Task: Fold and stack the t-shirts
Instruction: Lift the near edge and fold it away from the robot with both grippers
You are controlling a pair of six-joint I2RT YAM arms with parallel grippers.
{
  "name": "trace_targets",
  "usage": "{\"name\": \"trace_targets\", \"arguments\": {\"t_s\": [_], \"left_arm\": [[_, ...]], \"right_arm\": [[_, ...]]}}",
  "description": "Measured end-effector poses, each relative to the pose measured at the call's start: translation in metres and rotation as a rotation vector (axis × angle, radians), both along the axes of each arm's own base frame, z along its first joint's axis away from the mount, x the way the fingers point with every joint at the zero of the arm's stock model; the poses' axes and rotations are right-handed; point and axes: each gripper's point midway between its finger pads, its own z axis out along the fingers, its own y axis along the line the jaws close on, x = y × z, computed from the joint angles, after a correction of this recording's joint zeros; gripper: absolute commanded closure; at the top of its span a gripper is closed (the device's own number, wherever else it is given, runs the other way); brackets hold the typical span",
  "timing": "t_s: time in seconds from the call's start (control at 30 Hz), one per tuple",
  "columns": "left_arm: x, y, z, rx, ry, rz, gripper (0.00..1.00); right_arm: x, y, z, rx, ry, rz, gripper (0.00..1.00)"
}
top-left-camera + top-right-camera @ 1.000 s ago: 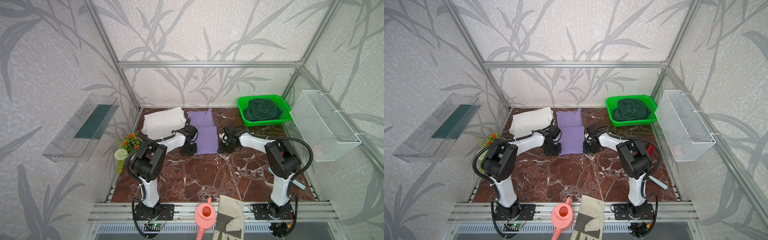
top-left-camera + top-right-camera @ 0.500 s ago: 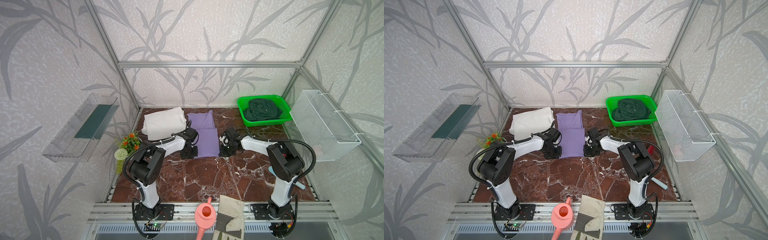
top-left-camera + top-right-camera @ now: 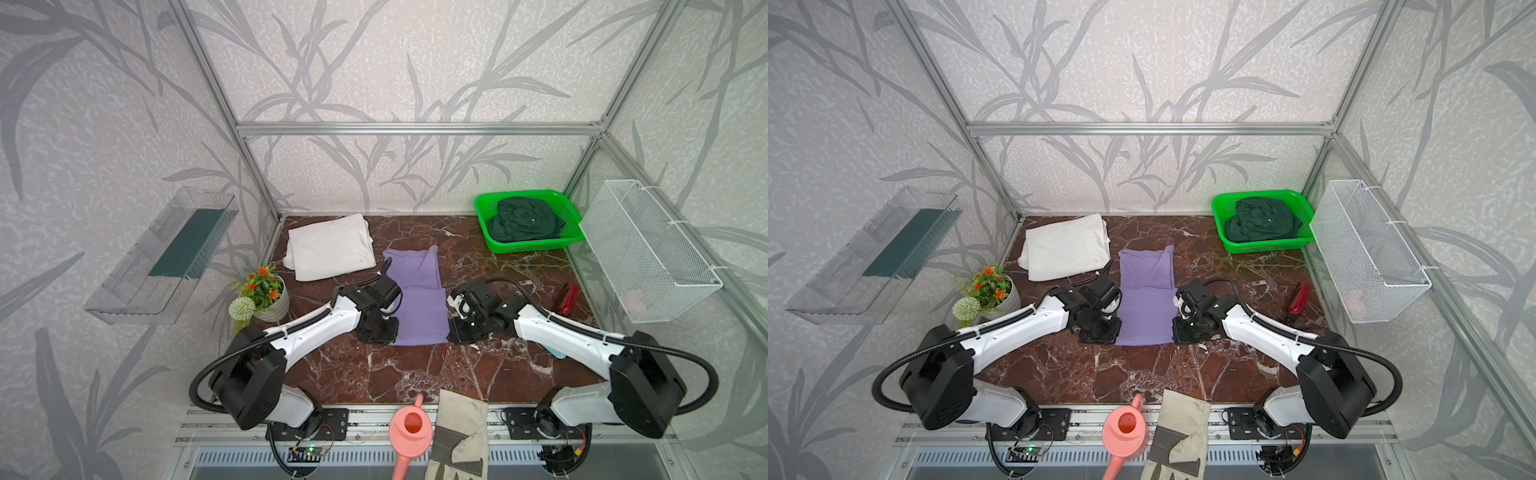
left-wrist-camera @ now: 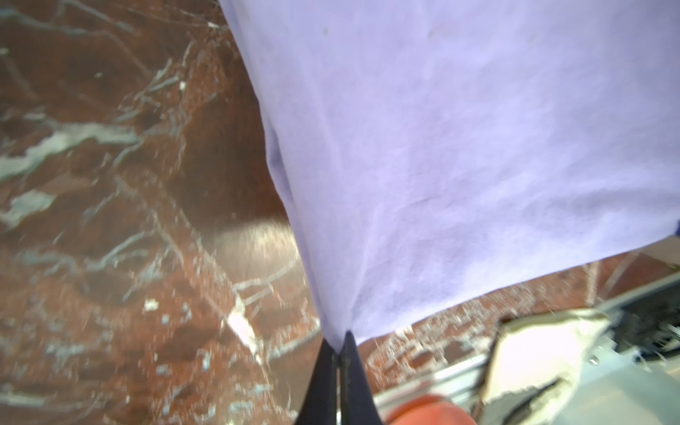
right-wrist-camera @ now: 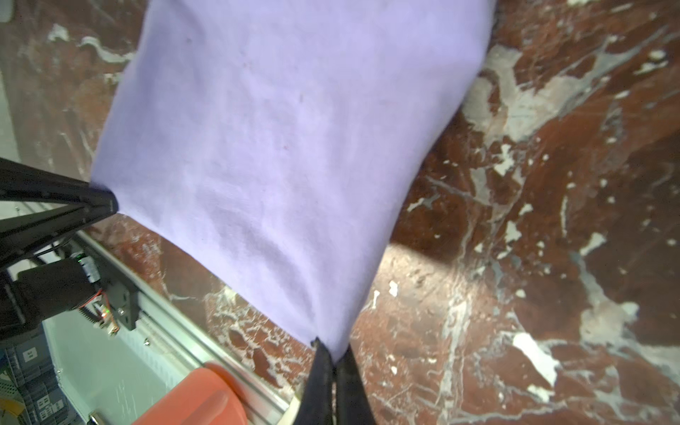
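Red-brown marble tabletop (image 3: 415, 374) floors a cell walled in leaf-pattern paper. In both top views the lavender t-shirt (image 3: 417, 307) lies mid-table as a long narrow strip, its sides apparently already folded in. The white t-shirt (image 3: 332, 249) sits folded near the back left. The dark green t-shirt (image 3: 523, 218) is bunched in the green basket (image 3: 484, 208) at back right. The left gripper (image 3: 388, 334) and right gripper (image 3: 454, 336) sit at the strip's 2 near corners, 1 each.

In the left wrist view the left gripper (image 4: 340, 349) has its jaws pinched tight on a lavender corner, and soft creases fan away from the pinch.

In the right wrist view the right gripper (image 5: 333, 353) nips the opposite near corner the same way, and the hem runs across to the other arm's hold.

The fabric looks like thin cotton: light, limp and quick to droop or slip. The corners seem the right place to hold it. My guess is that both should travel together with the hem taut, since uneven travel would likely skew the fold.
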Motion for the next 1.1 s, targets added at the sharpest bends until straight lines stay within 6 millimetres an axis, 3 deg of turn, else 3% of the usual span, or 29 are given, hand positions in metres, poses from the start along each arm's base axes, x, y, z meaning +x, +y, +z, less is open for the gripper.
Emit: {"name": "trace_targets", "arguments": {"t_s": [0.3,0.6,0.77,1.1], "left_arm": [[-0.012,0.008,0.054,-0.103,-0.118,0.010,1.00],[0.021,0.010,0.101,-0.095,-0.289,0.067,1.00],[0.045,0.017,0.116,-0.085,-0.361,0.125,1.00],[0.094,0.027,0.108,-0.075,-0.386,0.236,1.00]], "right_arm": [[0.001,-0.006,0.053,0.044,-0.088,-0.048,1.00],[0.031,0.002,0.103,0.078,-0.214,-0.093,1.00],[0.051,0.003,0.110,0.075,-0.231,-0.117,1.00],[0.094,0.008,0.097,0.079,-0.206,-0.141,1.00]]}}
